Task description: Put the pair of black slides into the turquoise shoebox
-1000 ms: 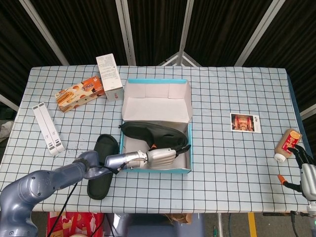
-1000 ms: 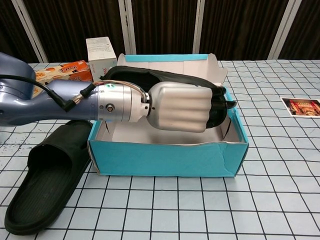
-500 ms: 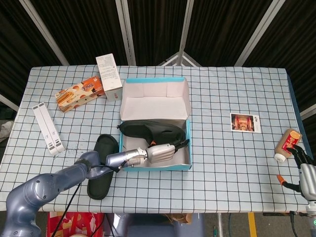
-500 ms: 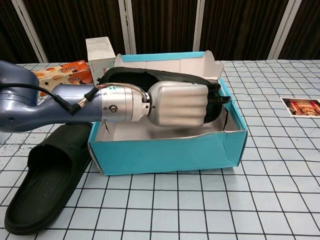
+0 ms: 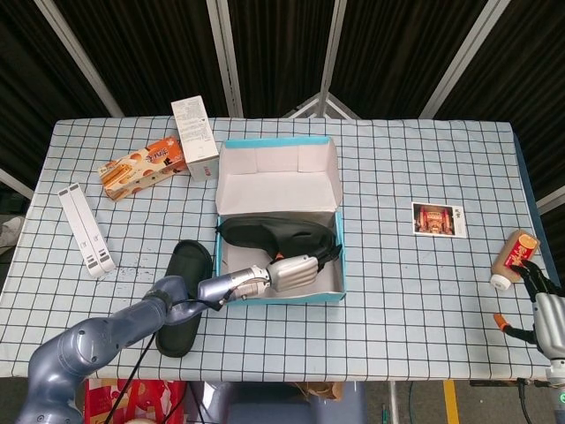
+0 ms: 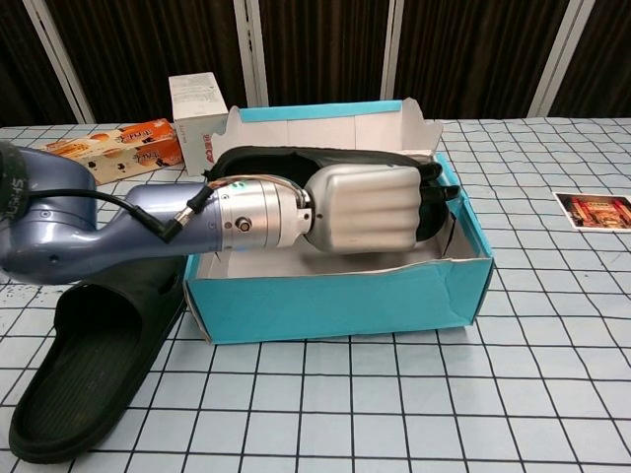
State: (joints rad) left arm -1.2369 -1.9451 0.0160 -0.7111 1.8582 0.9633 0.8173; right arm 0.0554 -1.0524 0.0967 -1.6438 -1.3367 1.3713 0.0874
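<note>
- The left hand (image 6: 367,209), fingers clenched around the first black slide (image 5: 274,234), has moved that slide slightly inside the turquoise shoebox (image 6: 335,301) over the last second; the shoebox shifted slightly on the counter (image 5: 406,283).
- The slide lies across the shoebox interior, not yet released.
- The second black slide (image 6: 89,360) lies on the counter, touching the shoebox's left wall, near the front edge.
- The right hand (image 5: 547,305) hovers over the counter's right edge, fingers spread, holding nothing.
- Judgement: task roughly half complete; release, then fetch the second slide.
</note>
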